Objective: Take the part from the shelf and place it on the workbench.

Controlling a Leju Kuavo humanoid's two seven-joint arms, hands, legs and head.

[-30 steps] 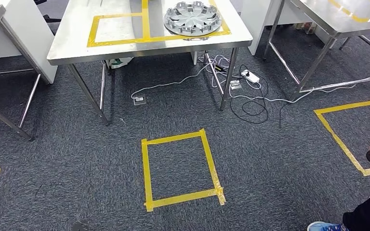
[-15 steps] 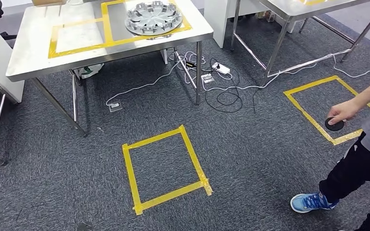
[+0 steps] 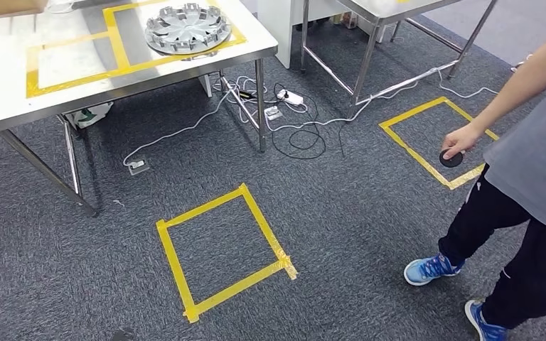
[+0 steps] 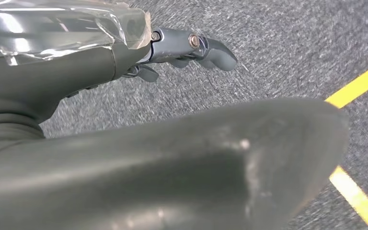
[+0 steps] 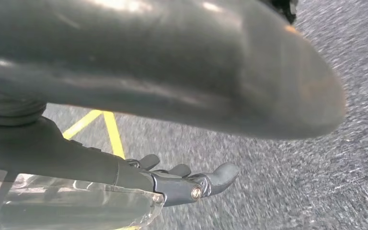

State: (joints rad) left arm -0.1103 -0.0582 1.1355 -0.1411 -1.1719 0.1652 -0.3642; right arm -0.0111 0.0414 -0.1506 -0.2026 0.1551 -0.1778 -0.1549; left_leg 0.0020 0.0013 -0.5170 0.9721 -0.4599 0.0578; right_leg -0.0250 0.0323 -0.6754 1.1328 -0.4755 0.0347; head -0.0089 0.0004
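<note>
A hubcap (image 3: 186, 28) is lying on the table (image 3: 14, 106). The left robot hand (image 4: 187, 50) and right robot hand (image 5: 191, 182) are hanging over carpet, fingers loose, grasping nothing.

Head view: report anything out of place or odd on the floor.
A tangle of loose cables and a white power strip sprawls over the carpet beside the table leg, a likely trip hazard. A person's hand holds a small black disc over the yellow tape square.

Both hands (image 4: 191, 48) (image 5: 191, 184) empty — fingers apart.
</note>
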